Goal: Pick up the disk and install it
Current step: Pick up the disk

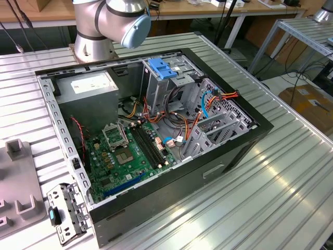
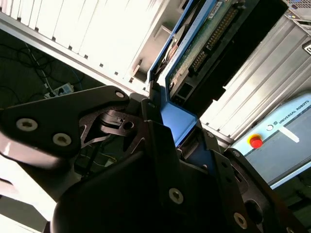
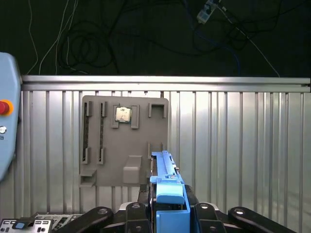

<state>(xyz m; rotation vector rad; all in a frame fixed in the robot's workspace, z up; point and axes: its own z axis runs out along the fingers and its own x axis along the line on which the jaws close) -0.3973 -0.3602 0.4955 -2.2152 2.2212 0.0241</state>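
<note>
Claw (image 3: 168, 206) is clamped on the flat silver-metal hard drive with blue plastic side rails (image 3: 164, 167), which sits edge-on in its grip. The drive looks lifted off the grey slotted fixture plate (image 3: 124, 145) below the claw on the ribbed aluminium table (image 3: 233, 145). My take: squeeze on the rails only, drive square to the claw, slow travel with no wrist twist so it can't slip.

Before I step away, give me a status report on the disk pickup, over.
Gripper shut on the disk. Held edge-on over the grey tray. Loose cables beside the drive cage in the case.
</note>
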